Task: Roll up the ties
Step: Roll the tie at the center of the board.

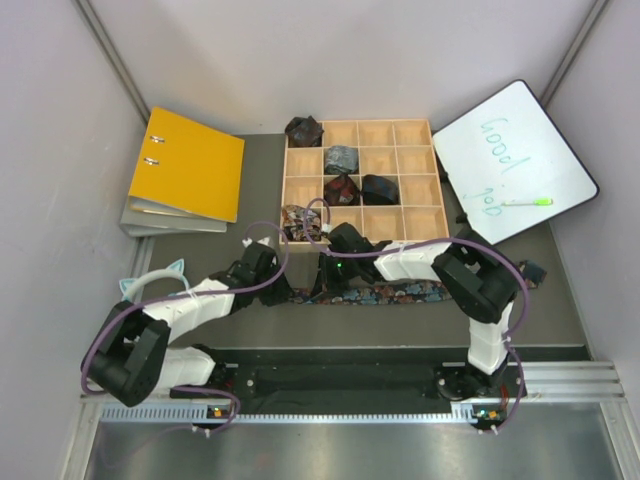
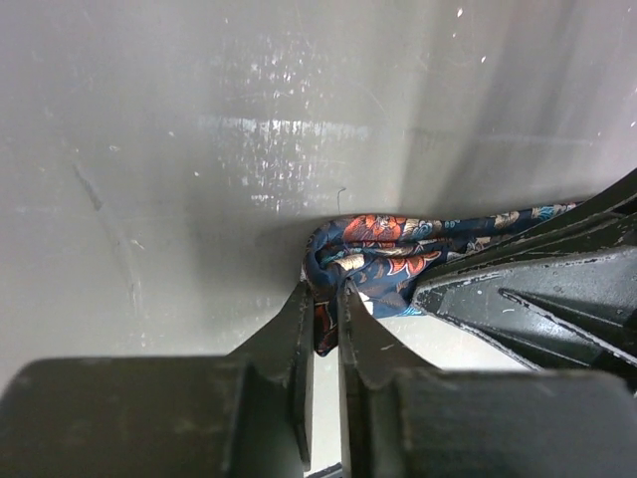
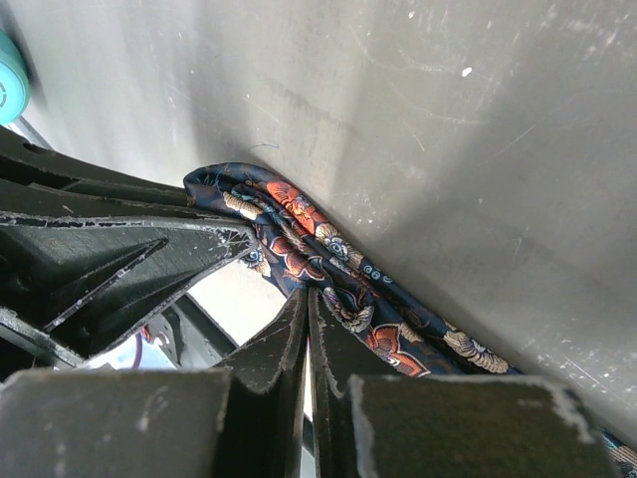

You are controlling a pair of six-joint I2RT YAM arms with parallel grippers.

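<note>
The navy floral tie (image 1: 400, 293) lies stretched along the table in front of the arms. Its left end is bunched into a small fold (image 2: 383, 249), which also shows in the right wrist view (image 3: 309, 239). My left gripper (image 2: 323, 294) is shut on that fold, with cloth pinched between the fingertips; it shows from above too (image 1: 288, 292). My right gripper (image 3: 307, 296) is shut on the same bunch from the other side (image 1: 326, 277), close against the left one. Rolled ties sit in the wooden grid box (image 1: 420, 215): dark (image 1: 304, 130), grey-blue (image 1: 341, 158), maroon (image 1: 342, 189), black (image 1: 380, 187), brown-patterned (image 1: 298, 222).
A yellow binder (image 1: 188, 175) lies at the back left on grey folders. A whiteboard (image 1: 513, 160) with a green marker (image 1: 527, 201) lies at the back right. A teal cat-ear headband (image 1: 150, 280) lies by the left arm. Purple cables loop over both arms.
</note>
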